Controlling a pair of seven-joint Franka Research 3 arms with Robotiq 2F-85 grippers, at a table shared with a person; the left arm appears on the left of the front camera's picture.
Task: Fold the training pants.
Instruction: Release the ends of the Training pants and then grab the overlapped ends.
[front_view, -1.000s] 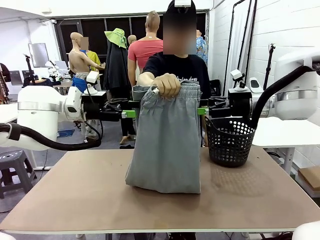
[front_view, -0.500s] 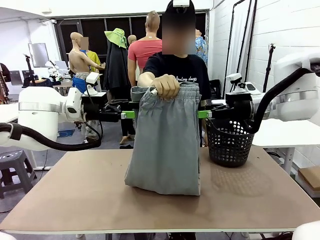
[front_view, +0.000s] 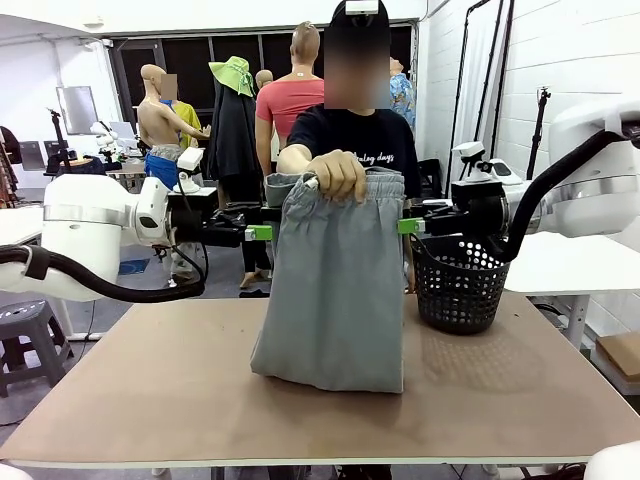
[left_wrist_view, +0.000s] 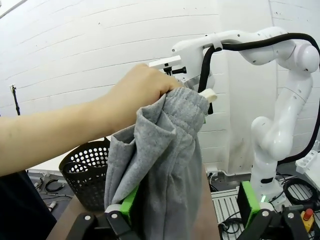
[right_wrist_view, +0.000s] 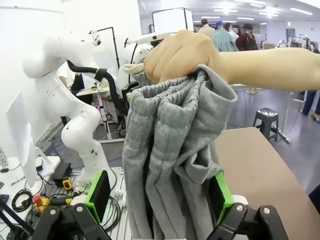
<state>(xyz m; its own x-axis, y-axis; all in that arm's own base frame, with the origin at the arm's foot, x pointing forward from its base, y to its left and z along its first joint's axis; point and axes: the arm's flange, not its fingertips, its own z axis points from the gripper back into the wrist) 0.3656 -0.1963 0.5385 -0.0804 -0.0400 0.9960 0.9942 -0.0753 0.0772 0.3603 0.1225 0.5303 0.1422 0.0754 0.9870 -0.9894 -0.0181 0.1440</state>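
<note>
The flat brown counter (front_view: 150, 400) has two things on or over it. A black plastic mesh basket (front_view: 460, 285) stands upright on its far right part. Just left of the basket, the lower end of the light grey jersey training pants (front_view: 335, 300) hangs smooth down to about the surface, with the upper part lifted clear.

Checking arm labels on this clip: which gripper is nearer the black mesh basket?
Right. In the front view the right gripper is just up-left of the basket rim, beside the training pants; the left gripper is across the pants, at their other edge.
</note>
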